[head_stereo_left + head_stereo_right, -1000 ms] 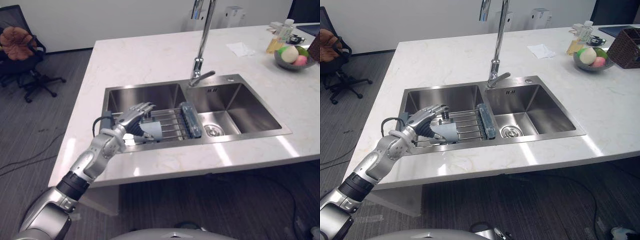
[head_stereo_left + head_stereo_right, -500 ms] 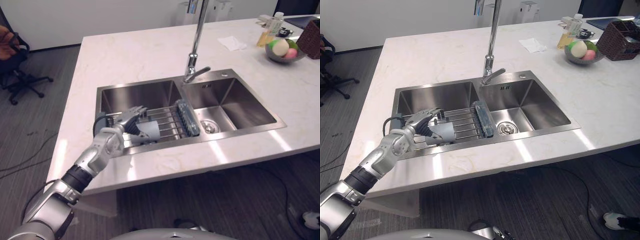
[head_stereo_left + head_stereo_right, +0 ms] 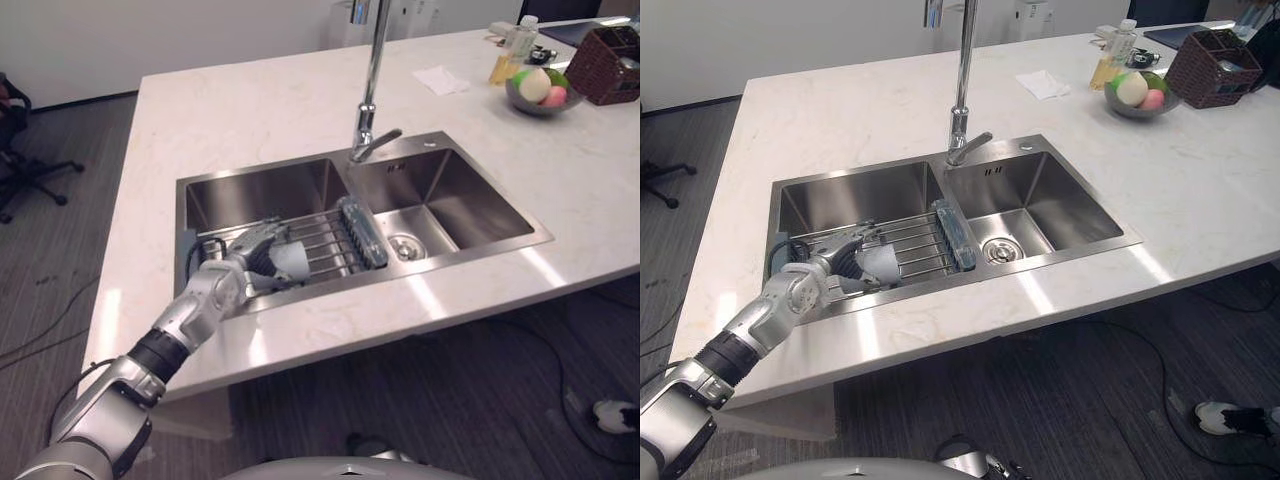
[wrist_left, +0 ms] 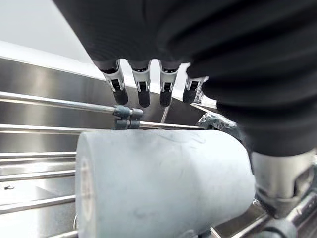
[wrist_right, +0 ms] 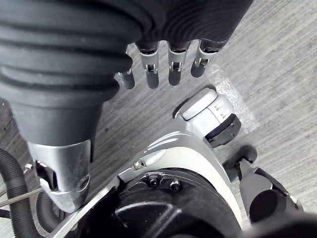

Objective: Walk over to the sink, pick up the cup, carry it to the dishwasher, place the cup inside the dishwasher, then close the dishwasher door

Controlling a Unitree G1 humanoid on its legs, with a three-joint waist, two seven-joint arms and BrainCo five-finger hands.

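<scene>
A pale grey cup (image 3: pixel 288 263) lies on its side on a wire rack (image 3: pixel 325 245) over the left basin of the steel sink (image 3: pixel 260 195). My left hand (image 3: pixel 240 262) reaches in over the sink's front rim and straddles the cup. The fingers (image 4: pixel 143 89) stretch fairly straight over the top of the cup (image 4: pixel 163 183), and the thumb (image 4: pixel 277 183) sits at its side. The fingers do not look closed round it. My right hand (image 5: pixel 168 64) hangs low with relaxed fingers and holds nothing.
A tall faucet (image 3: pixel 372 80) stands between the two basins. The rack's blue-grey end bar (image 3: pixel 362 232) lies beside the right basin (image 3: pixel 450 195). On the far right of the white counter (image 3: pixel 250 110) are a fruit bowl (image 3: pixel 535 90), a wicker basket (image 3: pixel 610 65), a bottle and a napkin (image 3: pixel 438 80).
The camera has shifted, so the sink sits further left in view. My left hand has come down from above the rack onto the cup, with its fingers now over it.
</scene>
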